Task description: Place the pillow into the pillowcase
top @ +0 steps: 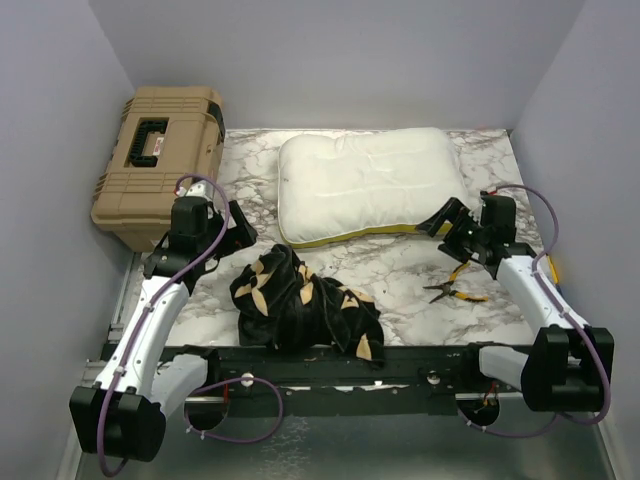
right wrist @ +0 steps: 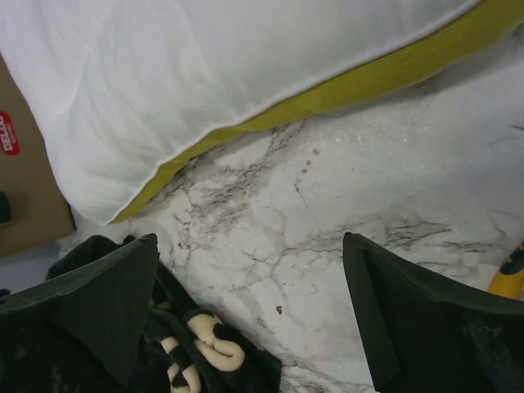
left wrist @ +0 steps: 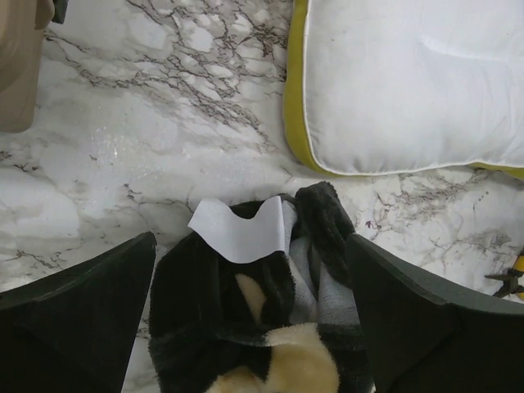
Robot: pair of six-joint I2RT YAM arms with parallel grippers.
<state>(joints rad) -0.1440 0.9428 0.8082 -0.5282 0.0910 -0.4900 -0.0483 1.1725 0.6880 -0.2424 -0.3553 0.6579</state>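
The cream-white pillow (top: 368, 183) with a yellow edge band lies flat at the back middle of the marble table. The black pillowcase (top: 300, 302) with tan motifs lies crumpled at the front middle. My left gripper (top: 243, 228) is open just above the pillowcase's left end; in the left wrist view the pillowcase (left wrist: 254, 319) with its white label lies between the spread fingers of the left gripper (left wrist: 250, 307). My right gripper (top: 447, 220) is open and empty by the pillow's right front corner; the right wrist view shows the right gripper (right wrist: 250, 307) over bare marble, below the pillow (right wrist: 213, 74).
A tan toolbox (top: 160, 160) stands at the back left, on the marble top. Yellow-handled pliers (top: 455, 290) lie on the table at the right, in front of my right gripper. Grey walls close in the left, back and right sides.
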